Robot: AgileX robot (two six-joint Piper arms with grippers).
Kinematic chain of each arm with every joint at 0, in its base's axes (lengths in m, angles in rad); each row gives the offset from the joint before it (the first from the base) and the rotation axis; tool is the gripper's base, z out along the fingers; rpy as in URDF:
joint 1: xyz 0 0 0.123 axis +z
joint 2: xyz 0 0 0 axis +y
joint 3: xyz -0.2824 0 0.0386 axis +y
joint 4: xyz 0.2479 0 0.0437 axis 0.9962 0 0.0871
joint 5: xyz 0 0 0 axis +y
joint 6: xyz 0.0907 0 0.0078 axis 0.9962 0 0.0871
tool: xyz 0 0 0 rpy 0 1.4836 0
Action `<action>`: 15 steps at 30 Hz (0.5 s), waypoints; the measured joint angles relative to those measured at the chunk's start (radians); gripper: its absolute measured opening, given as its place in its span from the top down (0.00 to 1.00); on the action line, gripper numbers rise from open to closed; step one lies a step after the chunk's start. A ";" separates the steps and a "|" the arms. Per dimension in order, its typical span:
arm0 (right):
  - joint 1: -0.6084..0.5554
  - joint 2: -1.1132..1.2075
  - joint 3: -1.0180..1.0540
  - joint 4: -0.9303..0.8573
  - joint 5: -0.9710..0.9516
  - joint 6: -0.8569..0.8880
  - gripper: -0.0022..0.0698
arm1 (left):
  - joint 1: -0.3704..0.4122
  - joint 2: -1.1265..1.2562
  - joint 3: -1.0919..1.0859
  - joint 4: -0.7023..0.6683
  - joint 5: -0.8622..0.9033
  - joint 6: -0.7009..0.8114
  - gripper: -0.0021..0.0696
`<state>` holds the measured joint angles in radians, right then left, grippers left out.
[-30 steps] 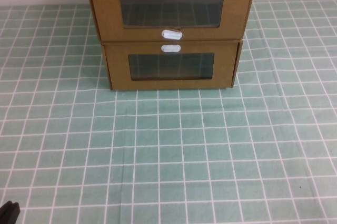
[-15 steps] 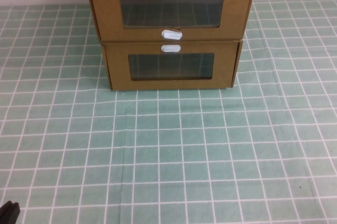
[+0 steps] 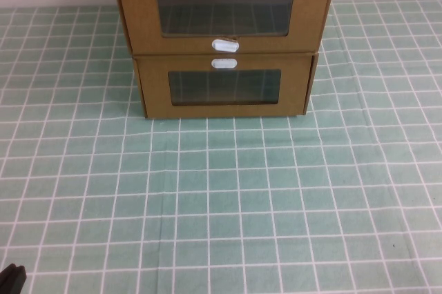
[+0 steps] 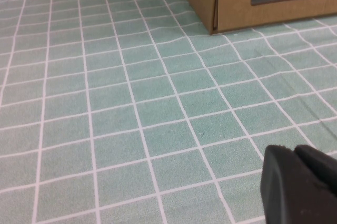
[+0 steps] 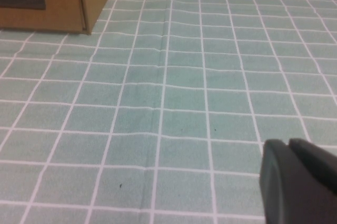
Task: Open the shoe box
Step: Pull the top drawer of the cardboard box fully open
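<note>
- Two brown cardboard boxes stand stacked at the middle of the counter's far edge: the upper shoe box (image 3: 224, 11) sits squarely on the lower shoe box (image 3: 224, 87).
- Each flat front has a rectangular clear window (image 3: 224, 13) and a small white oval pull tab; the upper tab (image 3: 225, 45) and lower tab (image 3: 224, 63) lie just beside each other at the seam between the boxes.
- Both fronts sit closed.
- Nothing has moved since the earlier frames: boxes, tabs and claws lie the same.
- The counter is covered by a soft green cloth (image 3: 221, 204) with a white square grid, faintly creased.
- The left claw (image 4: 295, 155) is dark and matte, its fingers pressed together, low at the counter's near left corner, well apart from the boxes.
- The right claw (image 5: 289, 148), also dark, is closed on nothing and hangs over the cloth, well away from the lower box's right corner.
</note>
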<state>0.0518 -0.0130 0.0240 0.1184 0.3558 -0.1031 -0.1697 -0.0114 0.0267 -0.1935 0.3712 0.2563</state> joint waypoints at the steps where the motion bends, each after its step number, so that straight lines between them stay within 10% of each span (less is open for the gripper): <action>1: 0.000 0.000 0.000 -0.003 0.000 0.000 0.99 | 0.000 0.000 0.000 0.000 0.000 0.000 0.98; 15: 0.000 0.000 0.000 -0.005 0.000 0.000 0.99 | 0.000 0.000 0.000 0.000 0.000 0.000 0.98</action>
<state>0.0518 -0.0134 0.0240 0.1131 0.3558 -0.1031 -0.1697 -0.0114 0.0267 -0.1935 0.3712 0.2563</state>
